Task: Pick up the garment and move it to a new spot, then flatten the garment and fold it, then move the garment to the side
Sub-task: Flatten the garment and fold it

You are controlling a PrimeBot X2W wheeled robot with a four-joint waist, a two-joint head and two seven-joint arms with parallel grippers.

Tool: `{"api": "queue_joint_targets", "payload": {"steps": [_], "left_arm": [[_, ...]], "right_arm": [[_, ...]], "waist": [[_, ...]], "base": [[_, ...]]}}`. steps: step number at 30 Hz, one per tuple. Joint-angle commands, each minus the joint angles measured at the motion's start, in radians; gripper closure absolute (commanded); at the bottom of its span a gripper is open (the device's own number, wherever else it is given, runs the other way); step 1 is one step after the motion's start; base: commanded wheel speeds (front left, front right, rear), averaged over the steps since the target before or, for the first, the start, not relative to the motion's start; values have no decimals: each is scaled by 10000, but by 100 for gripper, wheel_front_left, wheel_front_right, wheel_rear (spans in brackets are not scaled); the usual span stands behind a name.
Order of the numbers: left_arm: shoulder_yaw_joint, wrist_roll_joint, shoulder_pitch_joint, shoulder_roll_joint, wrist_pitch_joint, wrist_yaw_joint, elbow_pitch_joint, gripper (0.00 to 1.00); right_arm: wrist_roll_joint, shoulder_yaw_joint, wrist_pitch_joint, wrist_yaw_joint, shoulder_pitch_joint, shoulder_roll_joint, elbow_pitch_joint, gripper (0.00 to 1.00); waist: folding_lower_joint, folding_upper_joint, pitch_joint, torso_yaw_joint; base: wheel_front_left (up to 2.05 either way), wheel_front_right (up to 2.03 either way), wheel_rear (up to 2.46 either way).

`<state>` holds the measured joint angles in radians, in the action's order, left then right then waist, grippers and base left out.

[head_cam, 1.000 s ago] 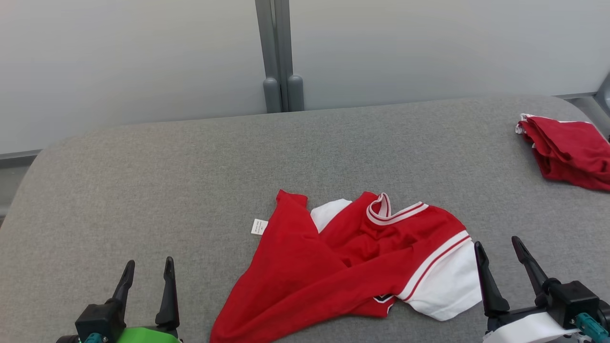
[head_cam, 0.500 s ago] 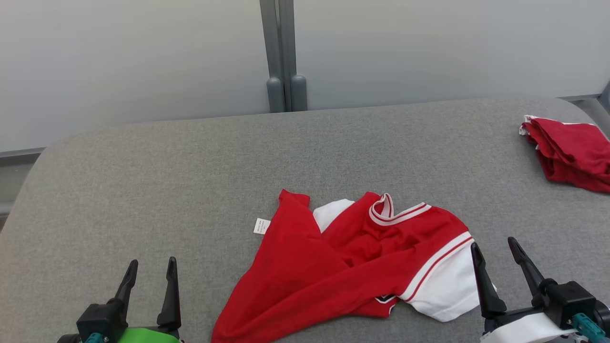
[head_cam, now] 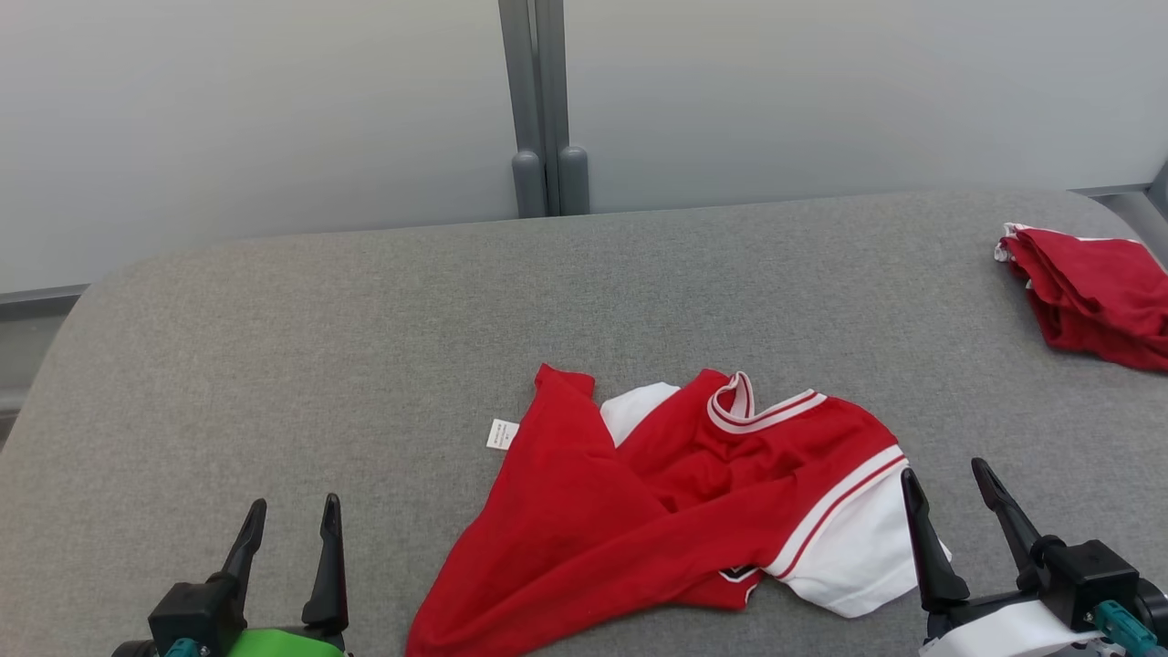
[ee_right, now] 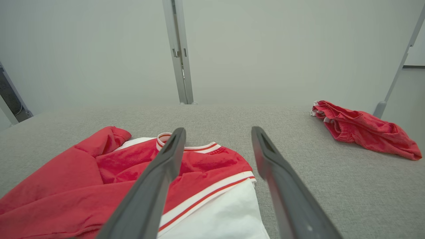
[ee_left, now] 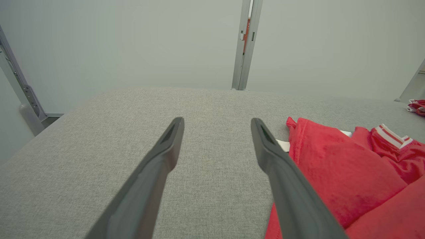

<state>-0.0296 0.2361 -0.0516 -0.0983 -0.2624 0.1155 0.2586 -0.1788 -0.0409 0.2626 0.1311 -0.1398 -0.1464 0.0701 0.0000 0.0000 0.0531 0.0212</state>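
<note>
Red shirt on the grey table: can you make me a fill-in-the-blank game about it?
The crumpled shirt is red with ____ sleeves.
The left gripper and the right gripper both stand ____, holding nothing.
A second red garment lies at the table's far ____ corner.
Missing words: white, open, right.

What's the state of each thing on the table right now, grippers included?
Red-and-white jersey: crumpled, partly folded over itself, lying on the grey table, not held.
Second red garment: bunched at the table's far right, untouched.
Left gripper: open, empty, left of the jersey.
Right gripper: open, empty, by the jersey's white sleeve.
</note>
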Motion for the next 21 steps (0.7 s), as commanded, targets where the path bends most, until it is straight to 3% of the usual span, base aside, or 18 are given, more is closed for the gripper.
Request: {"api": "queue_joint_targets", "payload": {"steps": [1,12,21], "left_arm": [[44,-70,-30,22,-27,43,7,0],[-20,-127,-163,68,-27,58,150,0],[-806,-7,-282,245,-27,104,1263,0]], "right_arm": [[-28,0,28,-9,16,-18,43,0],[-45,86,28,-9,66,14,141,0],[54,317,28,-9,436,-33,1134,0]], "waist": [[0,0,8,0],[0,0,3,-33],[0,0,-200,-79]], "base": [[0,0,0],[0,0,0],[0,0,0]]}}
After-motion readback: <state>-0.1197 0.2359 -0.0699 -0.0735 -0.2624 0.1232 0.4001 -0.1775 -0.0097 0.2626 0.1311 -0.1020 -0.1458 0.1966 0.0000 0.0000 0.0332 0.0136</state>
